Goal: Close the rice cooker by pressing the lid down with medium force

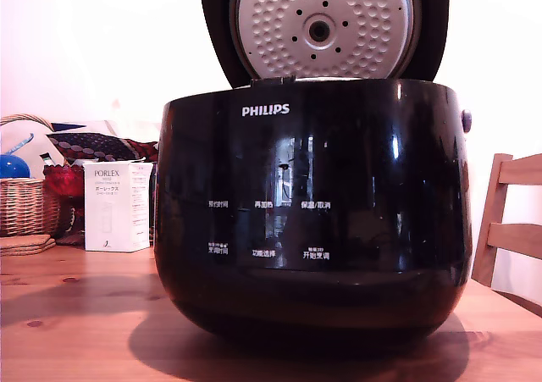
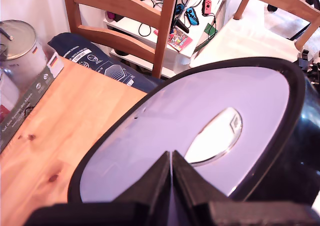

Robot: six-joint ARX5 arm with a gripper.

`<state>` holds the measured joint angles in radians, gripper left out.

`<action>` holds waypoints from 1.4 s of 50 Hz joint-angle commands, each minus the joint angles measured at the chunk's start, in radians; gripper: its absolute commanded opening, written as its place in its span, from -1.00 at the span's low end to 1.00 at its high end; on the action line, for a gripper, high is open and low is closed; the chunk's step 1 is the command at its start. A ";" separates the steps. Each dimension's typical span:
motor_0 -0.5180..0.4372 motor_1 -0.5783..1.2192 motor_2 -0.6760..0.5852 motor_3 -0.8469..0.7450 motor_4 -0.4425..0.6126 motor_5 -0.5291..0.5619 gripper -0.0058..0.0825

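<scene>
While lid [image 1: 326, 28] stands up, dimpled underside facing the exterior camera, rice cooker [image 1: 313, 213] sits mid-bench [image 1: 76, 314] | pot interior hidden | pincer [image 2: 171, 161] tips pressed together, holding nothing, right over lid's glossy top | wicker basket [image 1: 25, 200] far left in exterior view, contents unclear | white box [image 1: 117, 206] beside it

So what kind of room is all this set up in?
Most likely a lived-in home dining area: the large glossy black rice cooker sits on a knotty pine wooden table, with slatted wooden chairs around and a woven wicker basket of household bits.
</scene>
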<state>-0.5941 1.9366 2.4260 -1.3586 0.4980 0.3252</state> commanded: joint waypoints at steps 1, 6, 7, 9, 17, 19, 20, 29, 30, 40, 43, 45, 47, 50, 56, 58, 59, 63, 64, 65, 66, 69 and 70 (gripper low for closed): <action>-0.005 -0.001 -0.010 -0.003 0.000 -0.016 -0.92; -0.005 -0.001 -0.010 -0.003 -0.014 -0.022 -0.92; -0.005 -0.001 -0.012 -0.003 -0.014 -0.023 -0.92; -0.005 -0.001 -0.016 -0.003 -0.016 -0.023 -0.92; -0.006 -0.001 -0.051 -0.002 -0.055 -0.023 -0.92; -0.008 -0.001 -0.065 -0.002 -0.055 -0.023 -0.92; -0.010 -0.002 -0.074 -0.002 -0.055 -0.023 -0.92; -0.015 -0.018 -0.165 0.031 -0.054 -0.024 -0.92; -0.018 -0.023 -0.176 0.037 -0.054 -0.024 -0.92; -0.045 -0.094 -0.325 0.123 -0.054 -0.040 -0.92; -0.051 -0.122 -0.376 0.147 -0.054 -0.043 -0.92; -0.055 -0.142 -0.413 0.163 -0.054 -0.043 -0.92; -0.057 -0.162 -0.447 0.182 -0.054 -0.046 -0.92; -0.057 -0.188 -0.493 0.202 -0.055 -0.050 -0.92; -0.056 -0.230 -0.562 0.227 -0.055 -0.091 -0.92; -0.056 -0.247 -0.586 0.234 -0.055 -0.094 -0.92; -0.056 -0.253 -0.596 0.236 -0.055 -0.094 -0.92; -0.056 -0.272 -0.629 0.237 -0.060 -0.103 -0.92; -0.056 -0.276 -0.636 0.237 -0.060 -0.107 -0.92; -0.056 -0.281 -0.645 0.238 -0.060 -0.109 -0.92; -0.056 -0.285 -0.653 0.238 -0.061 -0.109 -0.92; -0.056 -0.293 -0.673 0.236 -0.062 -0.113 -0.92; -0.056 -0.296 -0.680 0.235 -0.062 -0.113 -0.92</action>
<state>-0.6476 1.6424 1.7851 -1.1187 0.4419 0.2157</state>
